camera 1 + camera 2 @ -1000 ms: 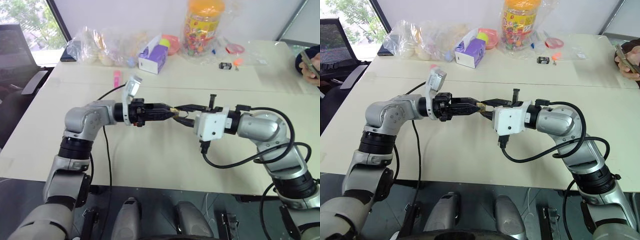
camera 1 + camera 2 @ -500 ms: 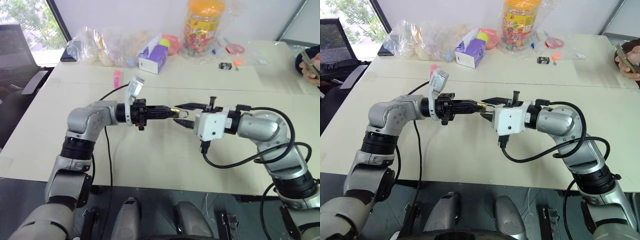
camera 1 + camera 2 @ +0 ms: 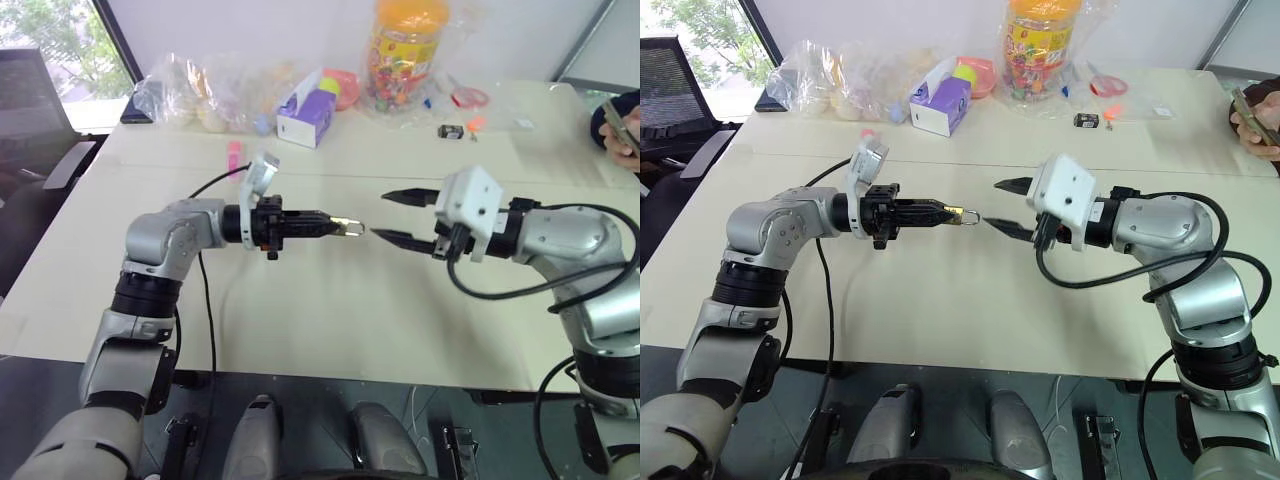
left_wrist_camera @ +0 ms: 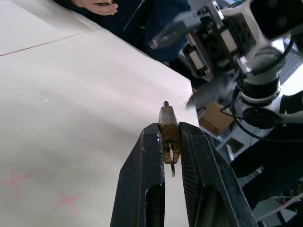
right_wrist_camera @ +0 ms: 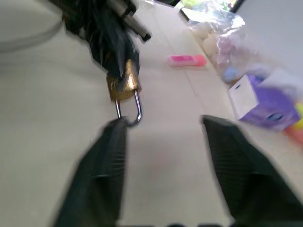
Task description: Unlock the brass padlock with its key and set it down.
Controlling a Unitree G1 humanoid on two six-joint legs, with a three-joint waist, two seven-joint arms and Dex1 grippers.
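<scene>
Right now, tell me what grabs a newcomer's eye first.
Above the middle of the cream table, the left claw pinches a tiny brass padlock, silvery shackle towards the open right claw facing it. Behind stands a tall orange-lidded candy jar.

Bare table (image 3: 300, 320) beneath both grippers

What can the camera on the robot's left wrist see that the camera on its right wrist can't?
The left wrist view shows a person's hand at the far table edge, and a thin silvery key sticking out of the lock's underside between the left hand's two black fingers.

The right wrist view shows the lock's silvery shackle loop, a flat pink object, a purple and white tissue box and the right hand's open fingers.

Both show the small brass padlock, gripped by the left hand, above the pale table.
</scene>
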